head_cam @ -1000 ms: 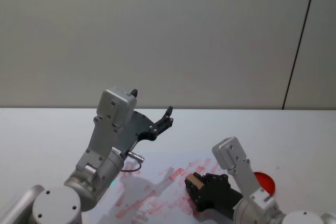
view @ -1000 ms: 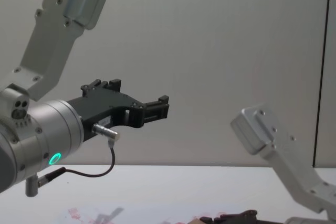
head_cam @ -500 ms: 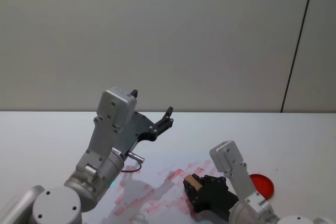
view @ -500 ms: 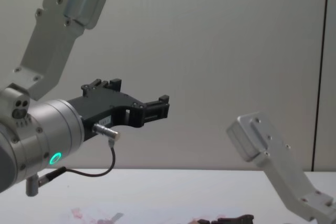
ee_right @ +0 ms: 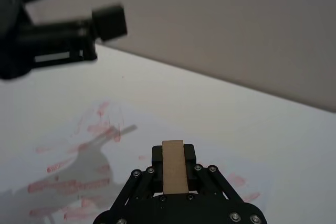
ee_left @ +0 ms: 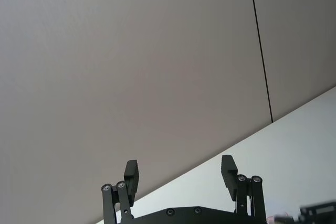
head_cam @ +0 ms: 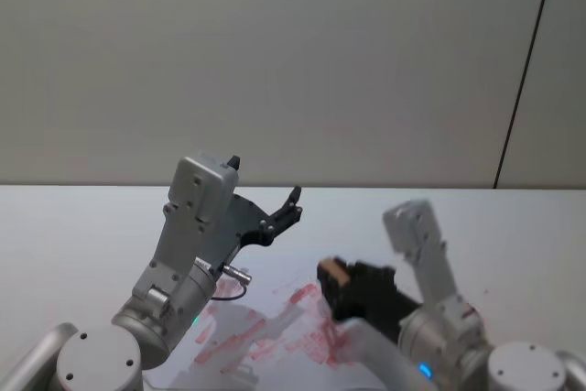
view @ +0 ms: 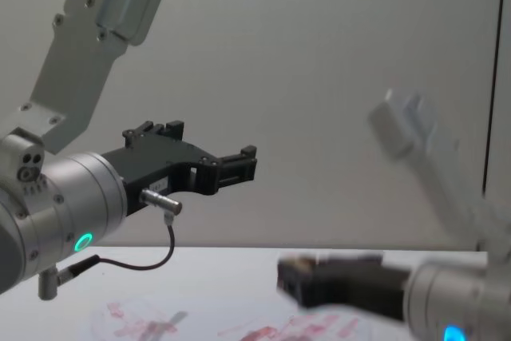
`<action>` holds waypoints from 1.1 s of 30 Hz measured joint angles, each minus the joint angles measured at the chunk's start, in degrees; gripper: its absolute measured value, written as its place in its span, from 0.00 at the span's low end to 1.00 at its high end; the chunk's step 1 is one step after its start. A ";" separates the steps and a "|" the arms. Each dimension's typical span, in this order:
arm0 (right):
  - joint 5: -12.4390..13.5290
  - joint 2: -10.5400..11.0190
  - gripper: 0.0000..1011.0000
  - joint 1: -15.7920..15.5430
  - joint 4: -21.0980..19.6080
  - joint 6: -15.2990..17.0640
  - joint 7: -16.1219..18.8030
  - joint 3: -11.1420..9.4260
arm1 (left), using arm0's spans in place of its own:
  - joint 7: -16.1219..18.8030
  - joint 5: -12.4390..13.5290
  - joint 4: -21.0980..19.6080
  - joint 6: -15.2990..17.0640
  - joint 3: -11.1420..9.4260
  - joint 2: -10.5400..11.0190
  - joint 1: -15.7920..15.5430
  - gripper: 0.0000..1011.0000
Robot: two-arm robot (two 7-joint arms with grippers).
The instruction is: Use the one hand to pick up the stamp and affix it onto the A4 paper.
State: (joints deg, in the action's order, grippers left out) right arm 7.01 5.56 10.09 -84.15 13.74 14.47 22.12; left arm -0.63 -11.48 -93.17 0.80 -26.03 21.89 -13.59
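Note:
My right gripper [head_cam: 333, 279] is shut on the stamp [head_cam: 331, 271], a small tan wooden block, and holds it in the air above the A4 paper [head_cam: 265, 341]. In the right wrist view the stamp [ee_right: 174, 167] stands between the black fingers [ee_right: 189, 156], with the red-smeared paper [ee_right: 79, 145] below. In the chest view the right gripper [view: 292, 275] hovers just over the paper [view: 160, 321]. My left gripper [head_cam: 265, 182] hangs raised and open over the paper's far left side; in its own wrist view its fingers [ee_left: 130, 172] stand wide apart around nothing.
The white table [head_cam: 73, 226] stretches wide on all sides of the paper. A plain grey wall [head_cam: 293, 61] with a dark vertical seam rises behind it. The raised left arm [view: 72, 205] stands close beside the right gripper.
The right gripper has lifted with the stamp off the paper, rising almost straight up. The left arm has stayed still.

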 joint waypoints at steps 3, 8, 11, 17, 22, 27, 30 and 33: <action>2.05 0.32 0.22 0.35 -2.43 0.71 -0.56 -1.00 | 0.00 0.00 0.00 0.00 0.00 0.00 0.00 0.99; 5.02 2.03 0.22 0.38 -6.36 2.15 -1.49 -3.14 | 0.00 0.00 0.00 0.00 0.00 0.00 0.00 0.99; 6.11 3.41 0.22 -0.02 -8.21 2.93 -1.94 -4.40 | 0.00 0.00 0.00 0.00 0.00 0.00 0.00 0.99; 7.03 6.39 0.22 -1.36 -10.59 4.08 -2.51 -6.58 | 0.00 0.00 0.00 0.00 0.00 0.00 0.00 0.99; 7.18 8.51 0.22 -2.62 -11.53 4.59 -2.65 -7.90 | 0.00 0.00 0.00 0.00 0.00 0.00 0.00 0.99; 7.19 9.95 0.22 -3.66 -11.86 5.01 -2.64 -8.63 | 0.00 0.00 0.00 0.00 0.00 0.00 0.00 0.99; 7.04 10.79 0.22 -4.33 -11.88 5.29 -2.58 -9.04 | 0.00 0.00 0.00 0.00 0.00 0.00 0.00 0.99; 6.74 11.51 0.22 -4.92 -11.77 5.46 -2.49 -9.35 | 0.00 0.00 0.00 0.00 0.00 0.00 0.00 0.99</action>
State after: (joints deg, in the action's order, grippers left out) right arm 13.76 17.07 5.17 -95.92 19.20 11.98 12.77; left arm -0.63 -11.48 -93.18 0.80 -26.02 21.89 -13.59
